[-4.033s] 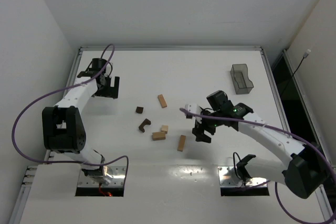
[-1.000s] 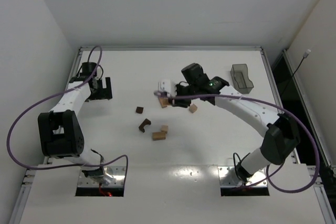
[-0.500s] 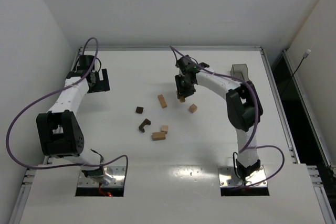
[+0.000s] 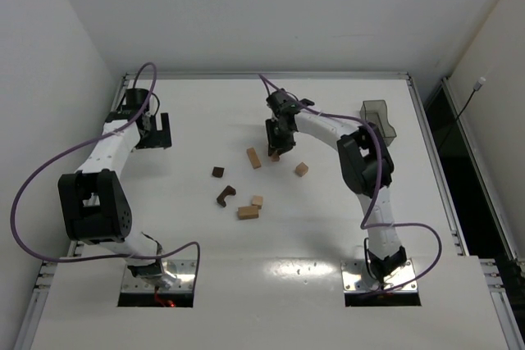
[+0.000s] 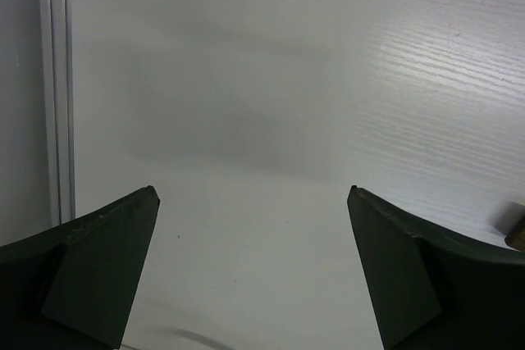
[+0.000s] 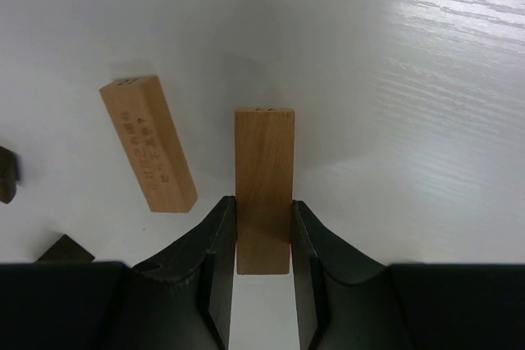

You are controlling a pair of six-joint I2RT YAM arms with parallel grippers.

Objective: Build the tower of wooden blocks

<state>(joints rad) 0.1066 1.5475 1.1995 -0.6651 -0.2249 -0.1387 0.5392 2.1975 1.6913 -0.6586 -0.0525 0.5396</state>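
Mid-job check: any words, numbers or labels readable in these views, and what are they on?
Light tan wooden bar lying flat: two rows of dark printed characters along its top face, too blurred to read.
Tan wooden bar held in the right gripper: tiny dark mark at its far end, unreadable.
Nothing else carries text.

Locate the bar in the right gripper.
In the right wrist view the held bar is clamped in the right gripper, just right of a loose bar lying on the table; from above, that is the far middle.
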